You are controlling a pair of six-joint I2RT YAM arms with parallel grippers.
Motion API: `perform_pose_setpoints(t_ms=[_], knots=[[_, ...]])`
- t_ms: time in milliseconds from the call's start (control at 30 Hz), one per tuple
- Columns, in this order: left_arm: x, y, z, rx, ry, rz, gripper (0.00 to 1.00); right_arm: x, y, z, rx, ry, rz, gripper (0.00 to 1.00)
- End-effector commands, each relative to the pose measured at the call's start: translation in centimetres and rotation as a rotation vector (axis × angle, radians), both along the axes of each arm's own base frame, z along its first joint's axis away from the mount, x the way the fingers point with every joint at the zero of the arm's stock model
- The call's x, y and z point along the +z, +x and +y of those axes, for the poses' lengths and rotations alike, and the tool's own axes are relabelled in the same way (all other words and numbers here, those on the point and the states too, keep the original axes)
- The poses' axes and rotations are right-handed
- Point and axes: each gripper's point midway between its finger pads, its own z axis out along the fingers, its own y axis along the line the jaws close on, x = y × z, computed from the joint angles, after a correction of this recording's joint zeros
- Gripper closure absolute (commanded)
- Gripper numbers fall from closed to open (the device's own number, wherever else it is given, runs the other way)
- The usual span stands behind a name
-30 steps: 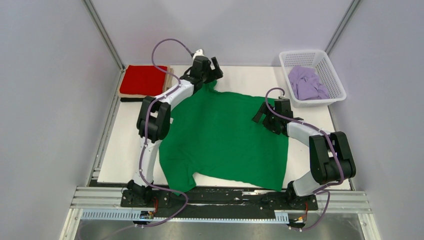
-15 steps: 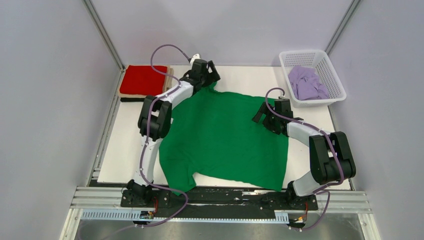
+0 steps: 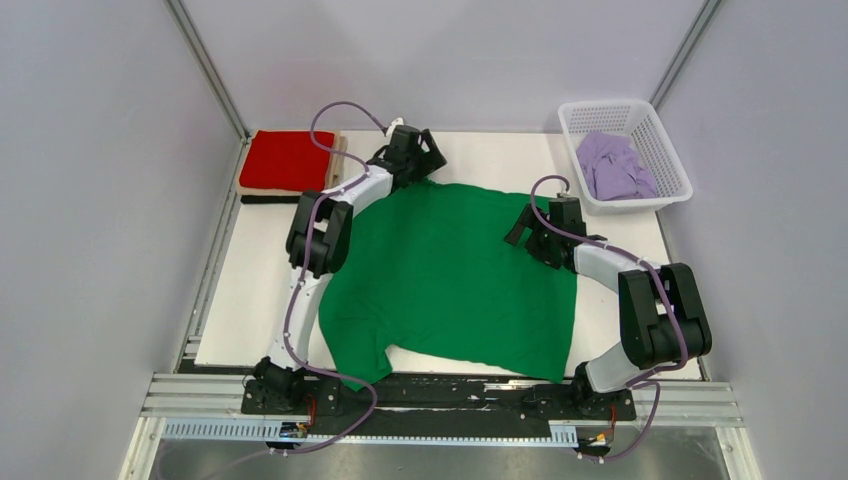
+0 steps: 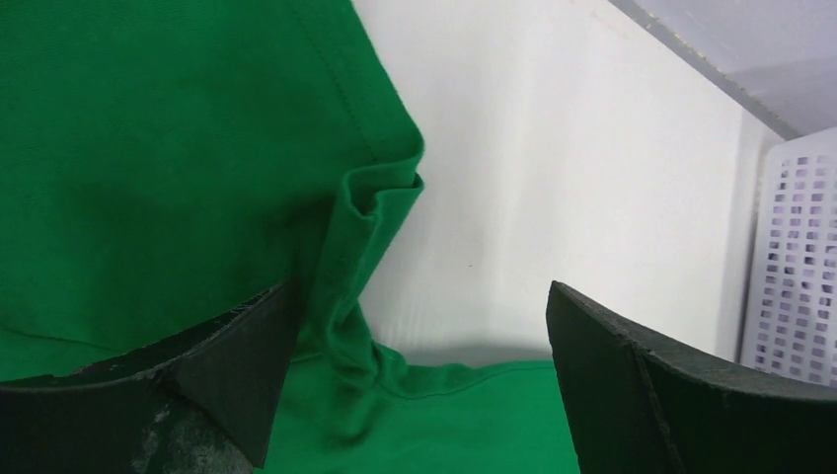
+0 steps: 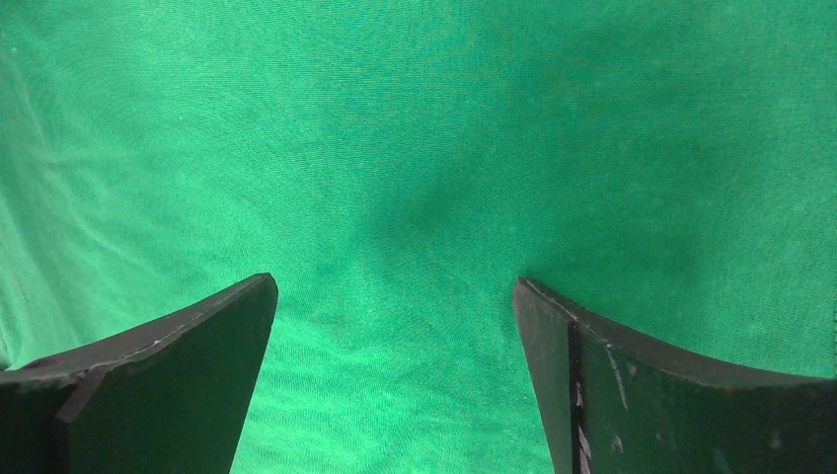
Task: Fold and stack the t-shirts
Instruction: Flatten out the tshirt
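Left gripper (image 3: 416, 152) has shifted slightly at the far-left sleeve (image 4: 367, 222) of the green t-shirt (image 3: 450, 270); right gripper (image 3: 524, 228) is unchanged over its right side. Both are spread wide, holding nothing. Shirt lies flat on the table (image 3: 250, 300), apparently lengthwise left to right. Bunched sleeve sits just ahead of the left gripper, the nearer one.

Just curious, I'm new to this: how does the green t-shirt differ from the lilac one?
The green t-shirt lies spread flat on the table; the lilac t-shirt sits crumpled in the white basket. The left gripper and right gripper, both open, are at the green t-shirt; neither is near the lilac t-shirt. Both are plain single-colour shirts, not yet folded.
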Motion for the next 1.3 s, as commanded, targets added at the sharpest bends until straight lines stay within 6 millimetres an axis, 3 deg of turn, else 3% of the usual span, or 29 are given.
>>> perform_pose_setpoints(t_ms=[0, 167, 200, 233, 267, 367, 500, 600, 733, 767, 800, 833, 867, 900, 933, 967, 1000, 1033, 1133, 1167, 1200, 1267], knots=[[2.8, 0.8, -3.1, -0.026, -0.071, -0.069, 0.0, -2.1, -1.6, -0.9, -0.001, -0.048, 0.083, 0.0], [3.4, 1.3, -5.0, -0.034, -0.102, -0.086, 0.0, -2.1, -1.6, -0.9, -0.001, -0.05, 0.084, 0.0], [2.5, 1.4, -5.3, -0.034, -0.108, -0.07, 0.0, -2.1, -1.6, -0.9, -0.001, -0.049, 0.083, 0.0], [3.1, 1.7, -5.7, -0.036, -0.119, -0.079, 0.0, -2.0, -1.6, -0.9, -0.002, -0.05, 0.082, 0.0], [2.2, 1.8, -6.0, -0.032, -0.122, -0.065, 0.0, -2.0, -1.6, -1.0, -0.002, -0.051, 0.082, 0.0], [2.2, 2.7, -7.0, -0.027, -0.139, -0.086, 0.0, -1.8, -1.6, -0.9, -0.001, -0.051, 0.077, 0.0], [2.5, 3.5, -7.3, -0.029, -0.126, -0.108, 0.0, -1.5, -1.6, -1.0, -0.003, -0.055, 0.068, 0.0], [4.2, 3.5, -7.5, -0.071, -0.096, -0.153, 0.0, -0.8, -1.5, -1.0, -0.007, -0.052, 0.052, 0.0], [9.6, 3.1, -7.4, -0.139, -0.069, -0.251, 0.0, 0.3, -1.2, -1.2, -0.017, -0.058, 0.027, 0.0], [11.8, 2.8, -7.2, -0.147, -0.07, -0.282, 0.0, 0.8, -1.1, -1.3, -0.021, -0.06, 0.019, 0.0], [12.0, 2.3, -7.0, -0.164, -0.045, -0.285, 0.0, 1.2, -1.0, -1.4, -0.025, -0.063, 0.011, 0.0], [14.8, 1.8, -6.6, -0.168, -0.046, -0.32, 0.0, 1.6, -1.0, -1.6, -0.031, -0.067, 0.003, 0.0], [14.1, 1.2, -6.1, -0.178, -0.011, -0.304, 0.0, 1.9, -1.0, -1.7, -0.037, -0.071, -0.003, 0.0], [16.8, 0.4, -5.6, -0.185, 0.001, -0.344, 0.0, 2.3, -1.2, -1.7, -0.039, -0.073, -0.006, 0.0], [15.1, -0.5, -4.9, -0.194, 0.036, -0.297, 0.0, 2.7, -1.3, -1.9, -0.04, -0.076, -0.008, 0.0], [17.9, -1.6, -4.0, -0.197, 0.052, -0.334, 0.0, 2.9, -1.5, -1.9, -0.042, -0.077, -0.008, 0.0], [15.9, -2.7, -3.0, -0.2, 0.09, -0.283, 0.0, 3.1, -1.8, -1.9, -0.042, -0.076, -0.009, 0.0], [18.5, -3.7, -1.9, -0.191, 0.102, -0.32, 0.0, 3.4, -2.1, -2.0, -0.043, -0.076, -0.012, 0.0], [17.1, -6.9, 1.7, -0.185, 0.159, -0.291, 0.0, 3.7, -2.6, -2.5, -0.054, -0.093, -0.022, 0.0], [15.3, -7.6, 2.7, -0.185, 0.181, -0.264, 0.0, 3.9, -2.5, -2.9, -0.068, -0.113, -0.026, 0.0], [15.9, -7.7, 4.0, -0.169, 0.182, -0.275, 0.0, 3.9, -2.4, -3.1, -0.072, -0.126, -0.024, 0.0], [14.1, -7.9, 5.7, -0.165, 0.202, -0.234, 0.0, 4.2, -1.7, -3.3, -0.075, -0.142, -0.025, 0.0]])
